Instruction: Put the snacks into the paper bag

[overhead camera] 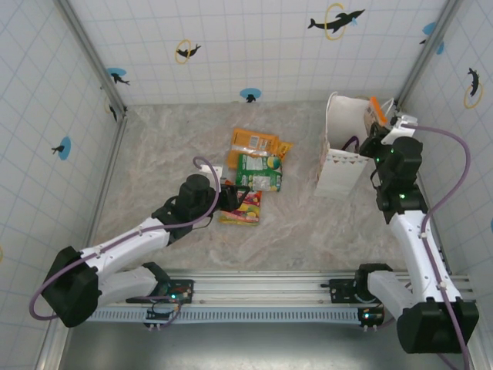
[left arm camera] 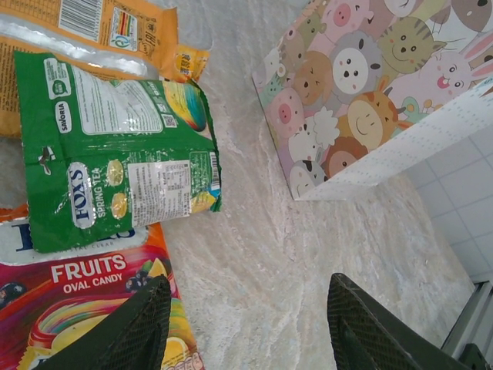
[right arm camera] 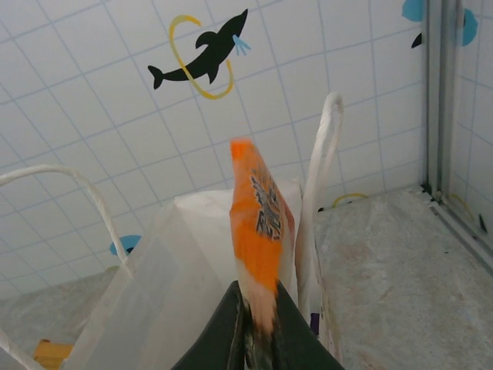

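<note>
My right gripper (right arm camera: 258,333) is shut on the lower edge of an orange snack packet (right arm camera: 258,220), which stands upright over the open mouth of the white paper bag (right arm camera: 177,277). From above, that packet (overhead camera: 375,105) pokes up at the far right rim of the bag (overhead camera: 343,150). My left gripper (left arm camera: 246,324) is open well above bare table, its left finger (left arm camera: 142,324) overlapping the edge of the red-yellow fruit candy packet (left arm camera: 77,308). A green packet (left arm camera: 115,146) and an orange packet (left arm camera: 92,31) lie beyond it. The three snacks lie in a cluster mid-table (overhead camera: 259,171).
The bag's side carries cartoon animal faces (left arm camera: 370,92) and its loop handles (right arm camera: 320,169) stand up beside the held packet. Tiled walls with dolphin stickers (overhead camera: 335,21) enclose the table on three sides. A corner post (right arm camera: 439,100) stands right of the bag.
</note>
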